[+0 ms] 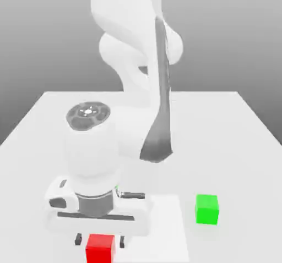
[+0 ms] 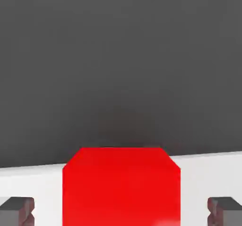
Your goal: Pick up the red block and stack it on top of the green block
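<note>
The red block [image 1: 100, 249] sits on the white table at the near edge, towards the exterior view's left. My gripper [image 1: 100, 240] has come down over it, with one dark fingertip [image 1: 79, 239] on each side of the block. In the hand view the red block [image 2: 121, 187] lies between the two fingertips [image 2: 17, 211], and white table shows in the gap on either side, so the gripper [image 2: 120, 212] is open and not touching the block. The green block [image 1: 207, 209] rests on the table to the exterior view's right of the red one, apart from it.
The white table [image 1: 231, 130] stretches back behind the blocks. My own arm [image 1: 137, 64] rises over the middle of the table, behind the hand.
</note>
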